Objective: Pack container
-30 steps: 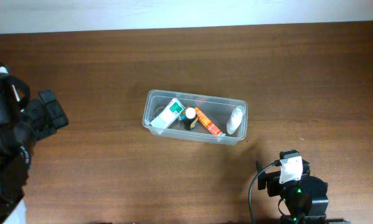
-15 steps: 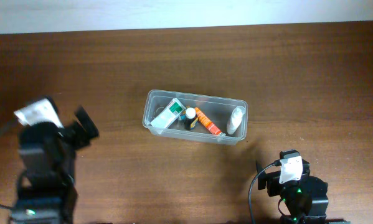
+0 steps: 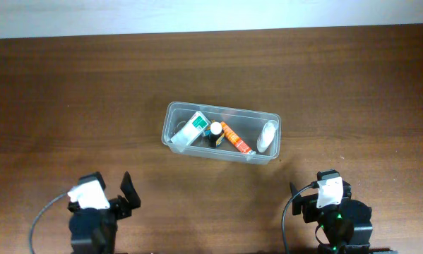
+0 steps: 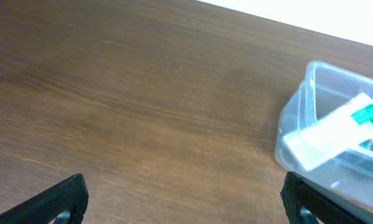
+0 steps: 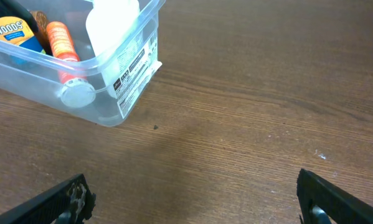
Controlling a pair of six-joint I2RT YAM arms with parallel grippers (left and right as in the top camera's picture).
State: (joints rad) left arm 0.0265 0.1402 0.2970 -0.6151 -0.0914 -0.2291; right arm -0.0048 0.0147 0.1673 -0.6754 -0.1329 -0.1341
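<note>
Container: clear tub (image 3: 225, 109) sits mid-counter (image 3: 91, 92), long side across the overhead view, well apart from both arms.
Contents: white-and-green box (image 3: 193, 129) leans at the left end. Next to it come a dark bottle (image 3: 215, 135) with a white cap, an orange tube (image 3: 236, 138) lying at a slant, and a white bottle (image 3: 267, 135) at the right end. Nothing loose shows on the wood around the tub.
Left gripper: low at the near edge (image 4: 186, 202), fingers (image 4: 61, 199) spread wide and holding nothing.
Right gripper: also at the near edge (image 5: 202, 202), fingers (image 5: 68, 199) spread wide and empty.
Step in hand: looks like parking clear with the packing done, or very nearly. That's my read, since every item in sight is already in the tub.
Doing it well: keep both arms low and away from the rim so nothing nudges the tub. If one arm goes back in, come from above and press only on whatever rides higher than the rim.
Hidden or unclear: both wrist views show only the fingertips, in the bottom corners. The left wrist camera catches only one corner of the tub and part of the box. No lid appears in any view, so I can't tell whether closing is still owed. The white bottle's top is cropped in the right wrist view, and whether anything lies under the box cannot be seen.
</note>
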